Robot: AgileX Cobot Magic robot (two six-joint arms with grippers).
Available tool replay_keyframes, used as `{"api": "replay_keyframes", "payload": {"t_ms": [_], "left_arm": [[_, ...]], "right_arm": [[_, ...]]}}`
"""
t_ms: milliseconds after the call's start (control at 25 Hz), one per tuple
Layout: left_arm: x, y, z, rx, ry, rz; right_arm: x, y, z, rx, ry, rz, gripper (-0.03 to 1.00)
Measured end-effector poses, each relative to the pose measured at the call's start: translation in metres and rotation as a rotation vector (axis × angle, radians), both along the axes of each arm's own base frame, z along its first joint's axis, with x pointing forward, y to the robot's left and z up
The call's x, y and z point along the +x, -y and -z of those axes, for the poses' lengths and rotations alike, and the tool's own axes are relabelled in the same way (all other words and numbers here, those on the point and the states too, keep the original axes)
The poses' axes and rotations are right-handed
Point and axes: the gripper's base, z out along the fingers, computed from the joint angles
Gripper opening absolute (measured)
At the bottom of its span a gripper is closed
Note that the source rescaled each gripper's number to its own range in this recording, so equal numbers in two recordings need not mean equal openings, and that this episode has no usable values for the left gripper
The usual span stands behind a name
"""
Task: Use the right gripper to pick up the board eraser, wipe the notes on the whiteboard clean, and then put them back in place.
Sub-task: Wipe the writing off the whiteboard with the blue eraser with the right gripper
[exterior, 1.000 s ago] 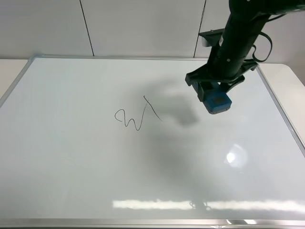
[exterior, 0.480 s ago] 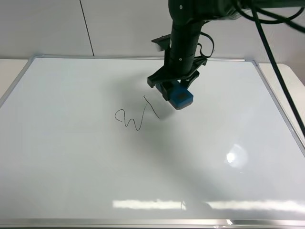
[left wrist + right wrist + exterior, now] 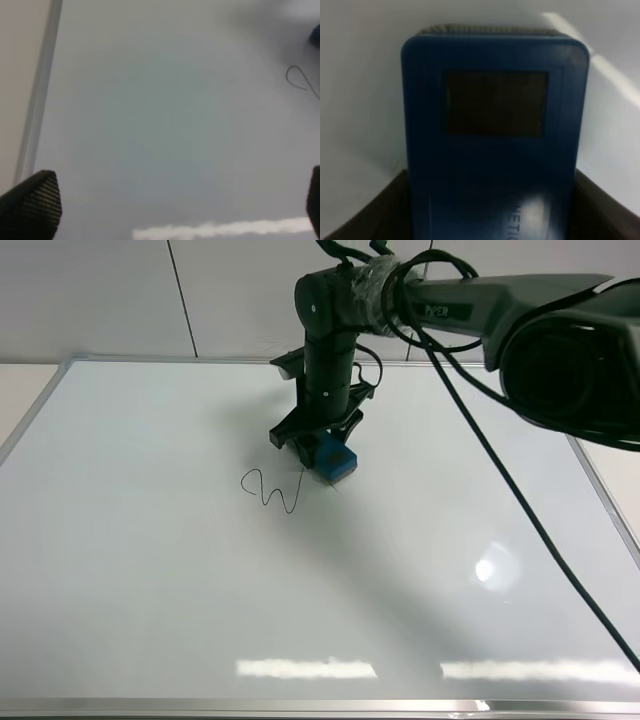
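right arm [image 3: 327, 360]: across middle, wrist down | right gripper [image 3: 322, 452]: clamped on board eraser [image 3: 338, 463] | left gripper [image 3: 172, 210]: spread wide

notes [image 3: 272, 492] | right end hidden behind board eraser [image 3: 336, 462] | wrist views blurred

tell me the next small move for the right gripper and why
Probably slide the right gripper leftwards with the eraser pressed to the whiteboard. The eraser sits at the right end of the scribble, and its wavy black line lies unwiped just to the left.
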Motion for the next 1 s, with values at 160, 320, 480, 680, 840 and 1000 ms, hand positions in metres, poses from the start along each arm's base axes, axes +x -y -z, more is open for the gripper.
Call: {"api": "replay_keyframes", "payload": {"t_ms": [160, 320, 480, 680, 840, 1000], "left_arm": [[0.0, 0.0, 0.0, 0.0, 0.0, 0.0], [0.0, 0.0, 0.0, 0.0, 0.0, 0.0], [0.0, 0.0, 0.0, 0.0, 0.0, 0.0], [0.0, 0.0, 0.0, 0.0, 0.0, 0.0], [0.0, 0.0, 0.0, 0.0, 0.0, 0.0], [0.0, 0.0, 0.0, 0.0, 0.0, 0.0]], "right_arm": [[0.0, -0.002, 0.002, 0.006, -0.008, -0.015, 0.01], [0.0, -0.003, 0.003, 0.003, -0.013, -0.016, 0.01], [-0.004, -0.008, 0.003, -0.006, -0.005, -0.034, 0.01], [-0.026, -0.034, 0.003, -0.007, -0.006, -0.104, 0.01], [-0.058, -0.066, 0.004, -0.003, -0.023, -0.187, 0.01], [-0.094, -0.095, 0.005, -0.008, -0.046, -0.279, 0.01]]}}
